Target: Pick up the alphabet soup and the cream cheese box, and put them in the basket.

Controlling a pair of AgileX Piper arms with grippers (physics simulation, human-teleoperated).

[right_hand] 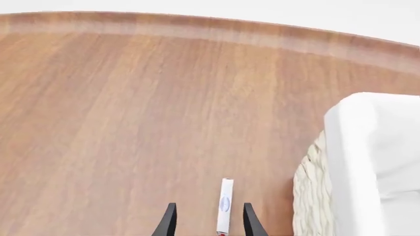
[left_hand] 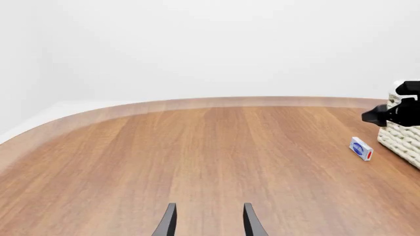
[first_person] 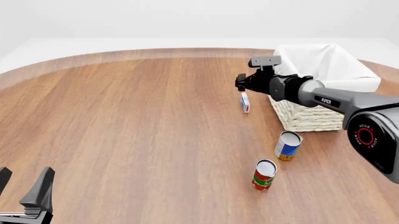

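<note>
At the bottom centre the left gripper (left_hand: 208,221) has its fingers apart over the bare wooden table (left_hand: 196,157). At the right edge the cream cheese box (left_hand: 361,148) lies near the basket (left_hand: 404,140).

Grey right arm (first_person: 330,100) lettered PIPER, red-ringed joint, seemingly black jaws.

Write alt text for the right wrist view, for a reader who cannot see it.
The right end effector, open, hangs over the cream cheese box, which stands on edge on the wooden table between its fingers. The basket, white cloth over its wicker rim, sits just beside the box.
</note>
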